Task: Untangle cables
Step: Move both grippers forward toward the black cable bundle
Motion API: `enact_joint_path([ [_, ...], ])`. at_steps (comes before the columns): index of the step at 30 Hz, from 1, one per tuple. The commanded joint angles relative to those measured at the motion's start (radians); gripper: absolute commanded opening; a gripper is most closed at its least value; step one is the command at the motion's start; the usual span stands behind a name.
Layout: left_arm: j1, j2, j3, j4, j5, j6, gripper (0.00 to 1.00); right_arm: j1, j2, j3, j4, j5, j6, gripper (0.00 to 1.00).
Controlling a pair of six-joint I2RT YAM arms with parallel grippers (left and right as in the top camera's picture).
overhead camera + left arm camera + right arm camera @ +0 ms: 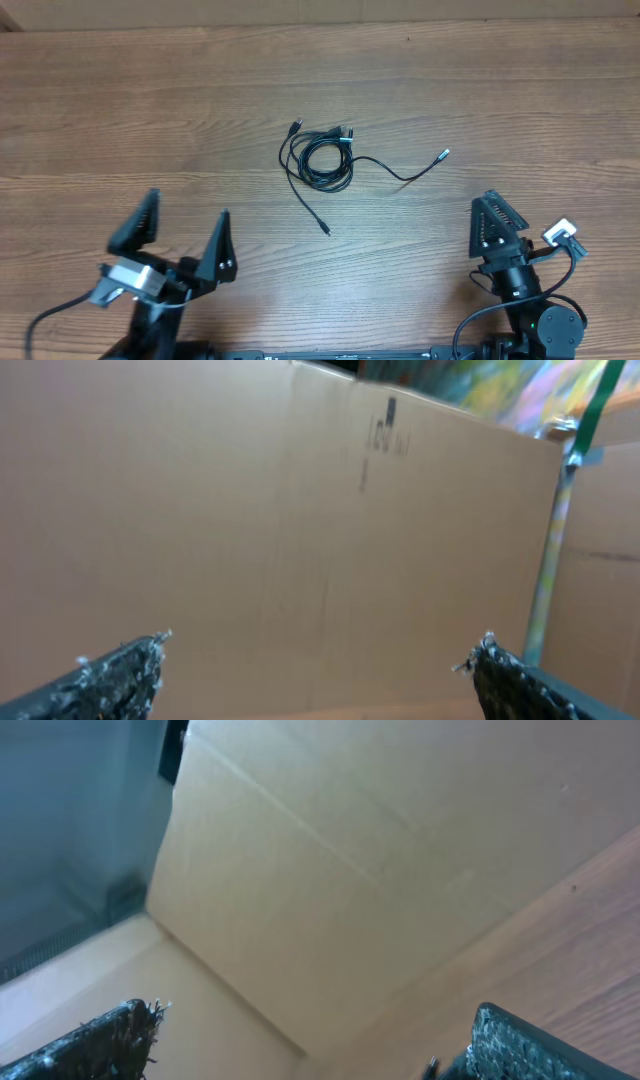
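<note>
light: even, bright | overhead: sharp | left wrist: blurred | right wrist: soft

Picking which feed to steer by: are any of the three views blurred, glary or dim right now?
Overhead: sharp and evenly lit, the cables crisp against the table, only faint shadows. Left wrist: soft and smeared, worst at upper right, showing mostly a cardboard wall. Right wrist: softly focused, dim at upper left, a cardboard panel and a strip of table; no cables in either wrist view.

cables (322, 160) on table (500, 80) centre, left arm (150, 282) near-left, right arm (515, 272) near-right
</note>
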Motion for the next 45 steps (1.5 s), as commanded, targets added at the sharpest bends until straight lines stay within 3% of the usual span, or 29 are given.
enact_joint_path([
  [1, 0.010, 0.128, 0.230, -0.098, -0.035, 0.074, 1.00, 0.003, -0.005, 0.079, -0.032, -0.067, -0.089, 1.00],
  [6, 0.010, 0.433, 0.592, -0.385, -0.042, 0.123, 1.00, 0.003, 0.035, 0.266, -0.277, -0.045, -0.193, 1.00],
  [9, 0.010, 0.603, 0.777, -0.499, 0.139, 0.154, 1.00, 0.003, 0.094, 0.382, -0.355, -0.061, -0.234, 1.00],
  [12, 0.010, 0.751, 0.908, -0.505, 0.327, 0.153, 1.00, 0.003, 0.183, 0.520, -0.409, -0.088, -0.281, 1.00],
  [14, 0.010, 0.836, 0.973, -0.510, 0.373, 0.141, 1.00, 0.003, 0.254, 0.602, -0.429, -0.118, -0.314, 1.00],
  [16, 0.010, 0.917, 1.023, -0.524, 0.375, 0.104, 0.97, 0.003, 0.332, 0.673, -0.456, -0.143, -0.353, 0.75],
  [17, 0.010, 0.957, 1.043, -0.534, 0.374, 0.095, 0.95, 0.003, 0.378, 0.709, -0.481, -0.146, -0.375, 0.55],
  [18, 0.010, 0.988, 1.055, -0.544, 0.373, 0.096, 0.93, 0.003, 0.417, 0.737, -0.505, -0.146, -0.388, 0.42],
  [20, 0.010, 1.050, 1.073, -0.565, 0.355, 0.096, 0.89, 0.003, 0.498, 0.781, -0.550, -0.146, -0.423, 0.38],
  [21, 0.010, 1.075, 1.076, -0.573, 0.340, 0.096, 0.85, 0.003, 0.536, 0.797, -0.568, -0.146, -0.436, 0.39],
  [22, 0.010, 1.102, 1.077, -0.576, 0.323, 0.098, 0.82, 0.003, 0.575, 0.808, -0.581, -0.146, -0.447, 0.60],
  [23, 0.010, 1.124, 1.077, -0.578, 0.305, 0.100, 0.78, 0.003, 0.613, 0.816, -0.592, -0.146, -0.447, 1.00],
  [24, 0.010, 1.144, 1.077, -0.581, 0.286, 0.106, 0.68, 0.003, 0.651, 0.822, -0.598, -0.147, -0.446, 1.00],
  [26, 0.010, 1.183, 1.077, -0.592, 0.233, 0.120, 0.34, 0.003, 0.737, 0.830, -0.607, -0.147, -0.446, 1.00],
  [28, 0.003, 1.220, 1.077, -0.603, 0.188, 0.127, 0.28, 0.003, 0.825, 0.840, -0.616, -0.147, -0.447, 1.00],
  [29, -0.003, 1.238, 1.077, -0.604, 0.178, 0.132, 0.30, 0.003, 0.880, 0.846, -0.616, -0.147, -0.450, 1.00],
  [30, -0.015, 1.260, 1.077, -0.602, 0.177, 0.157, 0.45, 0.003, 0.932, 0.855, -0.615, -0.150, -0.461, 1.00],
  [32, -0.042, 1.300, 1.077, -0.602, 0.176, 0.215, 0.97, 0.003, 1.032, 0.878, -0.616, -0.154, -0.494, 1.00],
  [35, -0.090, 1.362, 1.077, -0.607, 0.172, 0.274, 1.00, 0.003, 1.170, 0.920, -0.615, -0.159, -0.528, 0.97],
  [37, -0.117, 1.408, 1.077, -0.606, 0.170, 0.288, 0.99, 0.003, 1.246, 0.943, -0.615, -0.166, -0.533, 0.56],
  [38, -0.130, 1.431, 1.077, -0.606, 0.163, 0.289, 0.93, 0.003, 1.272, 0.949, -0.615, -0.167, -0.533, 0.50],
  [39, -0.142, 1.451, 1.077, -0.607, 0.153, 0.289, 0.86, 0.003, 1.293, 0.951, -0.615, -0.167, -0.533, 0.54],
  [40, -0.156, 1.474, 1.077, -0.608, 0.142, 0.289, 0.71, 0.003, 1.309, 0.951, -0.615, -0.167, -0.533, 0.82],
  [41, -0.166, 1.494, 1.077, -0.611, 0.132, 0.288, 0.56, 0.003, 1.322, 0.951, -0.616, -0.167, -0.533, 1.00],
  [42, -0.177, 1.516, 1.077, -0.617, 0.122, 0.288, 0.36, 0.003, 1.332, 0.951, -0.620, -0.167, -0.538, 1.00],
  [44, -0.193, 1.553, 1.077, -0.636, 0.116, 0.289, 0.23, 0.003, 1.338, 0.951, -0.621, -0.168, -0.573, 1.00],
  [45, -0.200, 1.575, 1.076, -0.648, 0.116, 0.288, 0.38, 0.003, 1.338, 0.951, -0.622, -0.167, -0.581, 1.00],
])
